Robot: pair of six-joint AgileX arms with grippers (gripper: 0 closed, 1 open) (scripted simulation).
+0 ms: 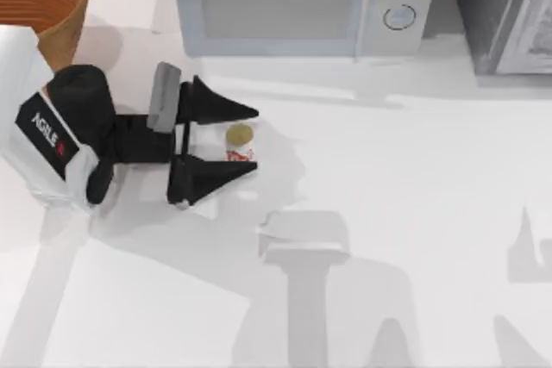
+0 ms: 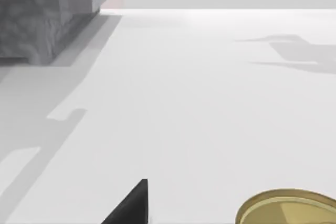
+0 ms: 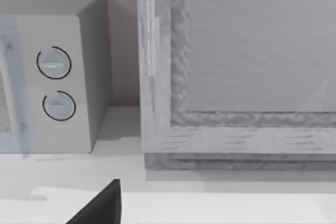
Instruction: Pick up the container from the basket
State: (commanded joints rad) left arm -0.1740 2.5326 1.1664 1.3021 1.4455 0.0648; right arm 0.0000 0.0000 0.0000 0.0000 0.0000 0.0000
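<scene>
The big round orange-brown woven basket [image 1: 39, 2] sits at the table's far left corner. My left gripper [image 1: 246, 140] has its black fingers spread around the small white, gold-topped container [image 1: 239, 143], which stands upright on the table between their tips.

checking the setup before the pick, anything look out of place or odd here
Yes: the container stands upright on the table, not in the basket at the top-left corner. It sits between the open fingers of the left gripper.
</scene>
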